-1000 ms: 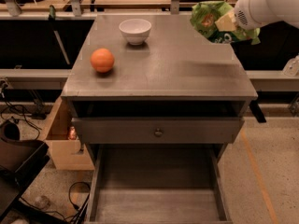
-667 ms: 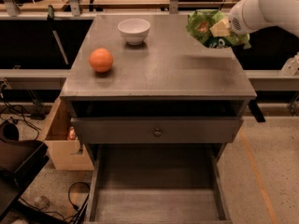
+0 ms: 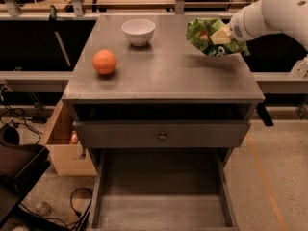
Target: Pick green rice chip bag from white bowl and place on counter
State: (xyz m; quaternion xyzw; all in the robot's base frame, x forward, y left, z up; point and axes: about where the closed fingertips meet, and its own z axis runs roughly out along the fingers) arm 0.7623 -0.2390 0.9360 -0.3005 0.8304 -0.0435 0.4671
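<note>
The green rice chip bag is crumpled shiny green foil with yellow and white print. It hangs over the right rear part of the grey counter, low above its surface. My gripper comes in from the right on a white arm and is opening at the bag's right side. The white bowl stands empty at the back middle of the counter, well left of the bag.
An orange fruit sits on the counter's left side. Below the top is a shut drawer with a round knob, and a lower drawer is pulled out. A cardboard box and cables lie at the left on the floor.
The gripper has carried the bag to the left and down, from beyond the counter's right rear corner to over its right rear part. Bowl and orange have not moved.
</note>
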